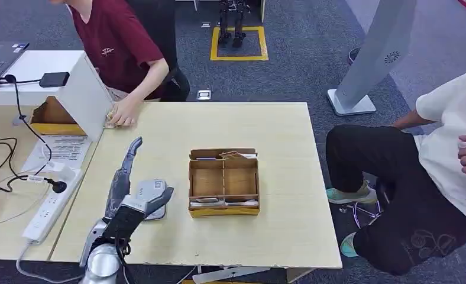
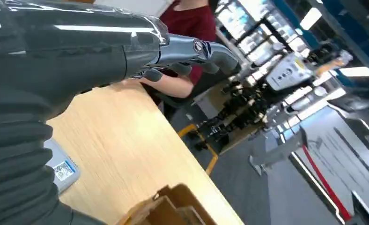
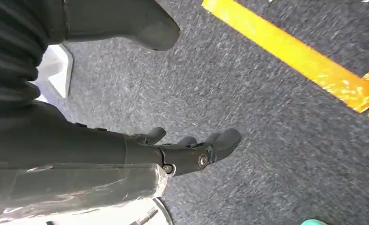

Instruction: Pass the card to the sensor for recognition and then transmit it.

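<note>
Risk for you: left hand (image 1: pixel 127 192), fingers apart w/ nothing held, hovers over card (image 1: pixel 151 195) reader flat on table (image 1: pixel 278 225); shallow pinch could slide it; right hand (image 3: pixel 182 152) fully open, empty.

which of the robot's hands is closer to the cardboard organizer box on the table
Left. The left hand is over the table just beside the cardboard organizer box, fingers spread and holding nothing. The right hand hangs over the grey carpet floor, off the table.

Bright, even indoor light with soft shadows; the left wrist view is motion-blurred, with streaky ceiling-lamp glare.
</note>
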Controlling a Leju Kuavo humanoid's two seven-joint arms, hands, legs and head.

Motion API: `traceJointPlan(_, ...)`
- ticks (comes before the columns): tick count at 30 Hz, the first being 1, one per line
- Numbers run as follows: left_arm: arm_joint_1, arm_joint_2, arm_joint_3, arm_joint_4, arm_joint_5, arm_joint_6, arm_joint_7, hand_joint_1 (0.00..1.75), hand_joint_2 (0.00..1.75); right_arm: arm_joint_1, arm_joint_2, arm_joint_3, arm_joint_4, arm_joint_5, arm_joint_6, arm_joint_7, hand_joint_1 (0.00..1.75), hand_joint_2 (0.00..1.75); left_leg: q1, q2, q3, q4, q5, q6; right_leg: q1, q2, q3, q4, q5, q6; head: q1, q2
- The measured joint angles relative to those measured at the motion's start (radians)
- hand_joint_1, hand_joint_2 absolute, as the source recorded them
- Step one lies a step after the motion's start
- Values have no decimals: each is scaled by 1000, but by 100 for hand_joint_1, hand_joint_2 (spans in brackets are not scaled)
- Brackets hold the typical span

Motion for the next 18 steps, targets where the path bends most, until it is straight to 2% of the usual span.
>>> traceJointPlan(5,54,61,-136,-63,-148,100,17,0,175,0,0,-16,0,0,-3,1,0,175,0,0,0,0,0,0,0,0,0,0,0,0,0,0)
traceJointPlan(7,61,81,-184,-74,-318,193,69,0,175,0,0,-18,0,1,-5,-5,0,175,0,0,0,0,0,0,0,0,0,0,0,0,0,0)
traceJointPlan(10,58,119,-275,-71,-611,334,195,0,175,-1,0,-22,0,2,-6,-12,0,175,0,0,0,0,0,0,0,0,0,0,0,0,0,0)
traceJointPlan(11,52,133,-312,-62,-666,363,244,0,175,-2,0,-24,0,3,-7,-12,0,175,0,0,0,0,0,0,0,0,0,0,0,0,0,0)
traceJointPlan(14,21,174,-402,-11,-748,411,388,0,175,-2,0,-32,0,5,-6,-10,0,175,0,0,0,0,0,0,0,0,0,0,0,0,0,0)
traceJointPlan(16,-19,208,-461,38,-762,427,517,0,175,-2,0,-33,0,5,-5,-5,0,175,0,0,0,0,0,0,0,0,0,0,0,0,0,0)
traceJointPlan(18,-59,240,-517,81,-767,430,606,0,175,-2,0,-33,0,5,-2,-5,0,175,0,0,0,0,1,0,0,0,0,0,0,0,0,0)
